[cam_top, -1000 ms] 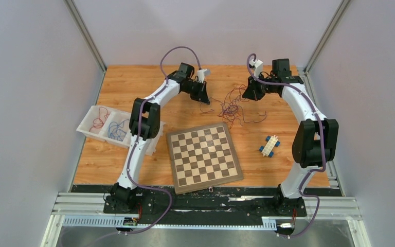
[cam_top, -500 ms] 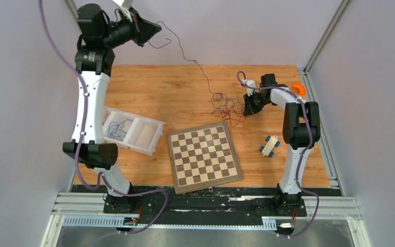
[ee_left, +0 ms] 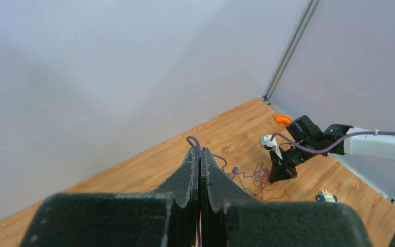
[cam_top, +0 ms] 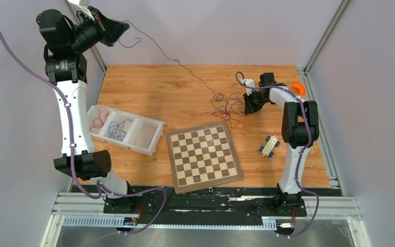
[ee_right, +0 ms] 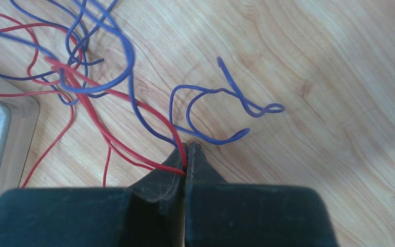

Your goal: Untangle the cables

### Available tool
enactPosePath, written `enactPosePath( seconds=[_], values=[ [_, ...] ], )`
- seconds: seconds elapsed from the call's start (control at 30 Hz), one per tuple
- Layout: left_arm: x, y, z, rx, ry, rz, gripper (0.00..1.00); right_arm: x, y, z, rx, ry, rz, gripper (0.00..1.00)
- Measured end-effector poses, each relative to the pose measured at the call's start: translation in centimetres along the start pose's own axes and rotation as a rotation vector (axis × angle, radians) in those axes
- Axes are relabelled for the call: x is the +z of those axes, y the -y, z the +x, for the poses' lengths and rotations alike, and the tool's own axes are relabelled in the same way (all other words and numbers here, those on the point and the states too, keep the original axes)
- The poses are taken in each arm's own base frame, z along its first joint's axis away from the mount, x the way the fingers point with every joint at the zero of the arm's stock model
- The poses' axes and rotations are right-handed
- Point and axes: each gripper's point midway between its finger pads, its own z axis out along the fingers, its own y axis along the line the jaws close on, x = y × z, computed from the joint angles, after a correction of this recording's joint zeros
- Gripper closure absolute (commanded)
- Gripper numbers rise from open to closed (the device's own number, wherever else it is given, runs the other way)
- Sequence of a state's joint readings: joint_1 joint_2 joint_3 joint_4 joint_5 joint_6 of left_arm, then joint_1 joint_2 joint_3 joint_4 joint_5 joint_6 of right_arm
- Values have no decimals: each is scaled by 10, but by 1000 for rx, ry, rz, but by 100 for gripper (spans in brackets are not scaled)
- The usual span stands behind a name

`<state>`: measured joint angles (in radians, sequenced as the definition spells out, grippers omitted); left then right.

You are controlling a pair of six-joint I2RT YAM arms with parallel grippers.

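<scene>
Roughly, the job looks partly done. The tray (cam_top: pixel 133 146), at 9 o'clock from the chessboard (cam_top: pixel 203 157), already holds red strands in its 9 o'clock compartment and blue ones in the middle. The compartment nearest the board looks bare, though a hair-thin wire there would be hard to spot. What is left is the knot of cables (cam_top: pixel 227 106), which lies on the tabletop (cam_top: pixel 154 87) at about 1 o'clock from the board. Red, blue and dark strands are looped through one another there.

One dark purple cable (cam_top: pixel 185 67) is partway out. It runs taut from the knot toward 10 o'clock, up to the raised left hand (cam_top: pixel 125 27), and its far end is not yet free. I judge this strand is the step in hand, with several more pulls to come after it.

The left hand (ee_left: pixel 199 154) has its fingers pressed together, and the purple strand shows right at their tips, so it is clamped on that cable. The right hand (cam_top: pixel 248 106) sits low at the 3 o'clock edge of the knot. In its wrist view the right hand (ee_right: pixel 187 153) has its fingers together on a red cable (ee_right: pixel 64 72), pinning the pile near the wood, with blue loops (ee_right: pixel 123 56) just beyond at 12 o'clock.
</scene>
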<state>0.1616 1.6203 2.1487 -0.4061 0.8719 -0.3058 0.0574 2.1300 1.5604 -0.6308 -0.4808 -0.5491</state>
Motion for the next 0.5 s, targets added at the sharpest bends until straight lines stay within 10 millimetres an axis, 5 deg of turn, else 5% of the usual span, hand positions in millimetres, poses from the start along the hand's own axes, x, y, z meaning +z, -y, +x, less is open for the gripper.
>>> enactPosePath(
  seconds=[0.13,0.37,0.5],
  values=[
    [-6,8,-16,10,34,6,100,0,2,-2,-24,2,4,93],
    [-12,28,-41,37,101,52,100,-5,-11,-3,-88,-2,-77,23],
    [-9,31,-31,-34,102,98,100,-24,-36,-19,-122,50,-188,0]
  ],
)
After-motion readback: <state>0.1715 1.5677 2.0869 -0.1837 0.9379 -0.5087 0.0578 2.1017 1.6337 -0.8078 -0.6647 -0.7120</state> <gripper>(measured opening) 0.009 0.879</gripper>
